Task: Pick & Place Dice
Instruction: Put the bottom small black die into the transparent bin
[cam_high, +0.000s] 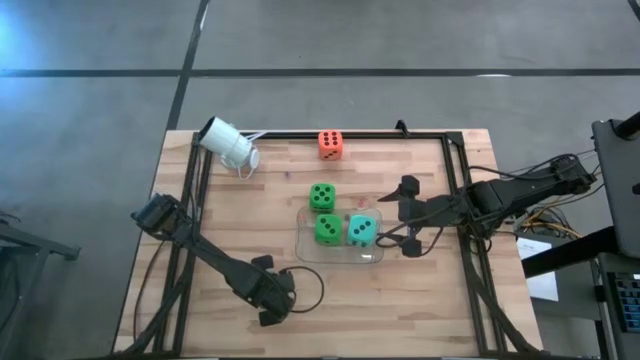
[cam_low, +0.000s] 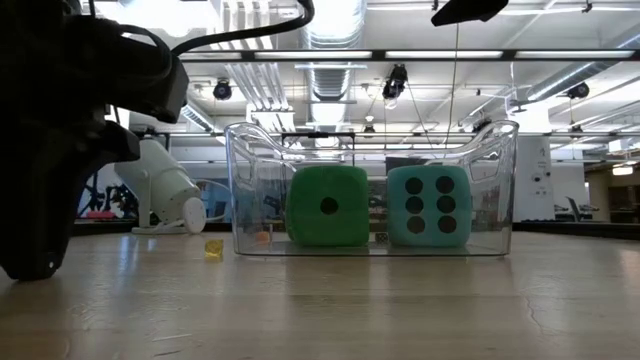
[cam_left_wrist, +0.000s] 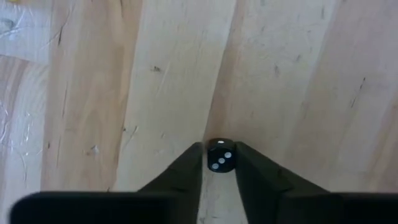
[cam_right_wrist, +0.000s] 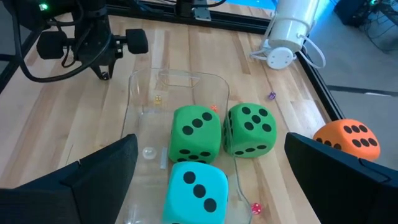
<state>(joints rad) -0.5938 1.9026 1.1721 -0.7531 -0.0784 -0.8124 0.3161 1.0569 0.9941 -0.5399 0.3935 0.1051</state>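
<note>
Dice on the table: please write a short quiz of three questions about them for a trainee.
1. How many big dice lie inside the clear tray?
2. True or false: the orange die stands outside the tray.
3. Between the jaws of the left gripper sits: A a small black die, B the teal die, C the white camera.
Key: 1 two; 2 true; 3 A.

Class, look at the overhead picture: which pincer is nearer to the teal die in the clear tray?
Right. The right pincer hovers just beside the teal die, at the tray's edge. The left pincer is down at the table's near edge, well away.
</note>
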